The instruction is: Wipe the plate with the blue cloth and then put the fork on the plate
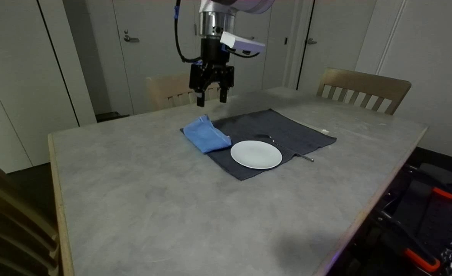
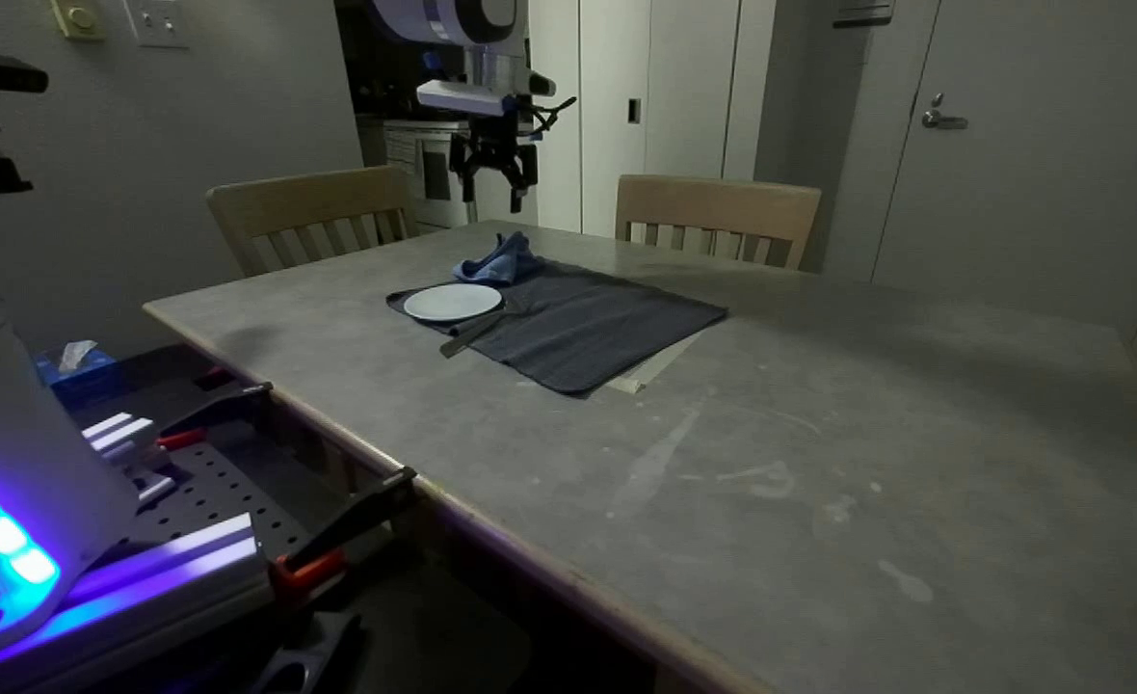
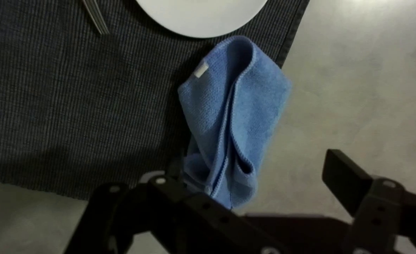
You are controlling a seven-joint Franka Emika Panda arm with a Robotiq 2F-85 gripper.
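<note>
Worn grey bench (image 1: 145,199) stretches under dim light. Nearest above it hangs the black two-fingered pincer (image 1: 212,100), spread wide with nothing held between its fingers (image 3: 345,180). From there, our soft light-blue folded cloth (image 3: 239,121) lies below and toward the small round white plate (image 1: 256,154); in the wrist view its long axis runs from the pincer's side to the plate's, its near end between the fingers but closer to one. We judge the coming move a descent onto this cloth, shifting along that axis to centre over its folds. The cloth overlaps the edge of the dark grey ribbed placemat (image 3: 88,106). Just beyond, beside the plate, we see the slim silvery metal fork (image 2: 477,331), tines on the placemat, handle reaching past its edge over the bench. On either side of the placemat we have broad bench for moving. Farthest off, in an exterior view, the bench's edge passes behind the pincer, with a slat-backed wooden chair (image 1: 164,85) beyond it.
</note>
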